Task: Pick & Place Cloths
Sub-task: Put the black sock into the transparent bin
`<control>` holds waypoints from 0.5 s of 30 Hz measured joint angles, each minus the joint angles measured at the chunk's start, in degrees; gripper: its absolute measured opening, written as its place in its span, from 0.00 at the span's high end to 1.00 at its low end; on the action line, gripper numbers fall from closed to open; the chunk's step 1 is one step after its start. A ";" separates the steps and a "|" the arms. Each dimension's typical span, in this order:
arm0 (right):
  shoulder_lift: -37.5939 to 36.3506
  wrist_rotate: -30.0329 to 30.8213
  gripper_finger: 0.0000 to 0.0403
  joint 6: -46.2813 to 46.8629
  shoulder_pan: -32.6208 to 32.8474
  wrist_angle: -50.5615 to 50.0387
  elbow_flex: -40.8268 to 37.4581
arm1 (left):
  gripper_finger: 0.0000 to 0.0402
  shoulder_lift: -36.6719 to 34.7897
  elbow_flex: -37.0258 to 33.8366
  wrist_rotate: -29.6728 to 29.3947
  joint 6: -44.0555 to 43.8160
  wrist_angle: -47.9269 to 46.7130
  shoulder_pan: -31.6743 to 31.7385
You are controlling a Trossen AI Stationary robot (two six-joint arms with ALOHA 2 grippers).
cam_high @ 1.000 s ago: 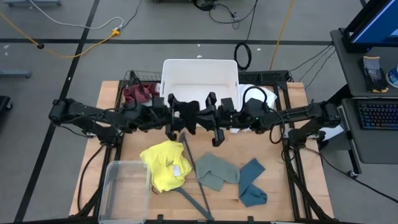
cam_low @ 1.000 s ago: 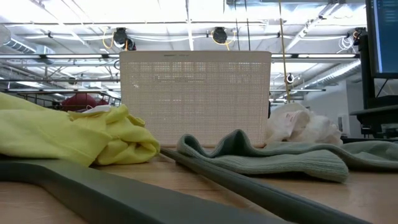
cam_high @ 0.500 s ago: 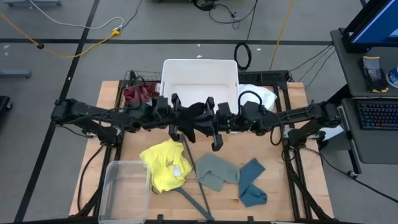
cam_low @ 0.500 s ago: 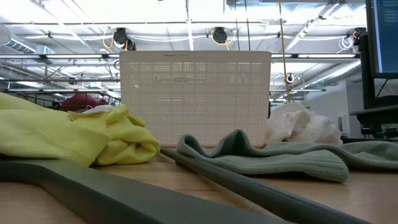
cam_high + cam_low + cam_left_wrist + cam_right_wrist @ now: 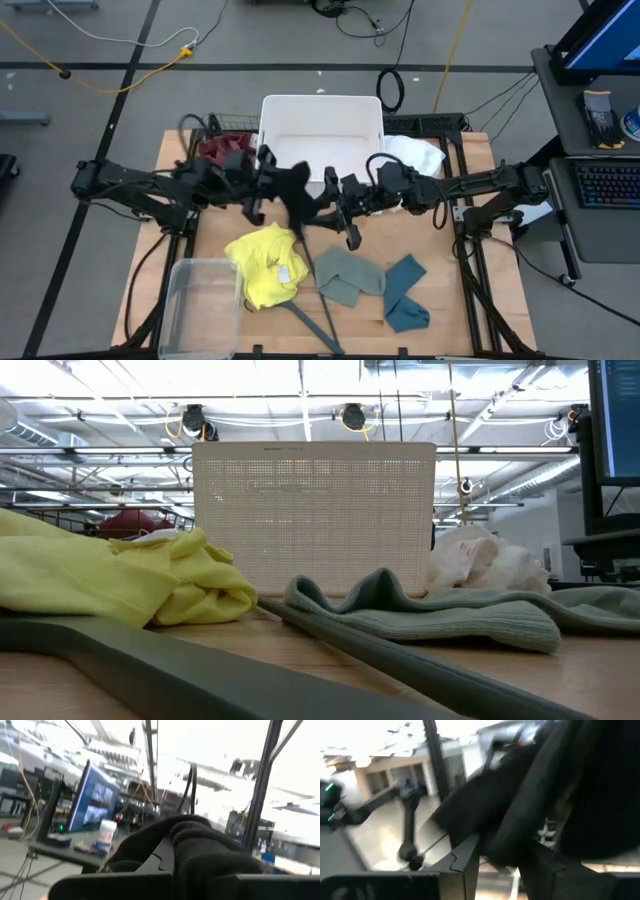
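Taking the white bin [image 5: 321, 118] as the landmark: just left of it a dark wire basket [image 5: 214, 128] holds the maroon cloth [image 5: 224, 150]. In front of the bin's near wall, held off the table, the left gripper [image 5: 262, 192] has its fingers pinched together on a black cloth [image 5: 296, 190], which hangs as a limp bunch between the two arms. The left wrist view shows that dark fabric [image 5: 200, 845] heaped over the fingers. Just right of it, the right gripper [image 5: 344, 200] has its fingers part open around the same cloth, apparently letting go (a hand-over, by my reading).

The cloth looks light, soft and shapeless, so it should drape and swing; a pinch on a gathered fold or edge ought to hold better than a grab at the loose middle.

Nearer than the bin lie the yellow cloth [image 5: 265, 263], the sage green cloth [image 5: 348, 275] and the teal cloth [image 5: 405, 295], with a thin grey hanger [image 5: 315, 285] between the yellow and sage green ones. A clear tub [image 5: 200, 305] sits at the front left, seemingly empty. The white cloth [image 5: 415, 152] rests beside the bin's right wall. The bin's floor looks bare.
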 joint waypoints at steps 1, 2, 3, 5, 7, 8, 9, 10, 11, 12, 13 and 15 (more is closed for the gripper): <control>0.00 -0.82 0.70 -0.06 0.03 -1.11 0.00 | 0.99 -0.92 0.00 -0.22 0.55 0.09 -0.35; 0.00 -1.09 0.69 -0.06 0.05 -2.28 0.00 | 0.99 -1.83 0.00 -0.72 1.04 0.12 -0.75; 0.00 -1.19 0.69 -0.06 0.11 -3.71 0.00 | 0.99 -2.79 0.00 -1.06 1.44 0.13 -1.31; 0.00 -1.19 0.68 -0.14 0.17 -6.29 0.00 | 1.00 -4.32 0.00 -1.50 2.06 0.26 -2.38; 0.00 -0.99 0.68 -0.17 0.15 -9.13 0.00 | 1.00 -5.89 0.00 -1.58 2.14 0.09 -3.52; 0.00 -0.88 0.68 -0.17 0.15 -10.64 0.00 | 1.00 -6.54 0.00 -1.56 2.12 0.13 -4.26; 0.01 -0.86 0.68 -0.19 0.14 -11.95 0.00 | 1.00 -7.18 0.00 -1.51 1.90 0.11 -4.96; 0.02 -0.74 0.68 -0.19 0.08 -13.18 0.00 | 1.00 -7.74 0.00 -1.50 1.60 0.15 -5.78; 0.02 -0.73 0.69 -0.19 -0.01 -14.38 -0.01 | 1.00 -8.29 0.00 -1.48 1.08 0.16 -6.70; 0.02 -0.73 0.69 -0.19 -0.16 -15.38 -0.02 | 1.00 -8.74 0.00 -1.29 0.40 0.13 -7.68; 0.02 -0.73 0.69 -0.21 -0.29 -16.48 0.00 | 1.00 -9.17 0.00 -0.83 -0.35 0.11 -8.67; 0.02 -0.66 0.70 -0.21 -0.37 -18.38 -0.02 | 1.00 -9.77 0.00 0.11 -1.86 0.11 -10.59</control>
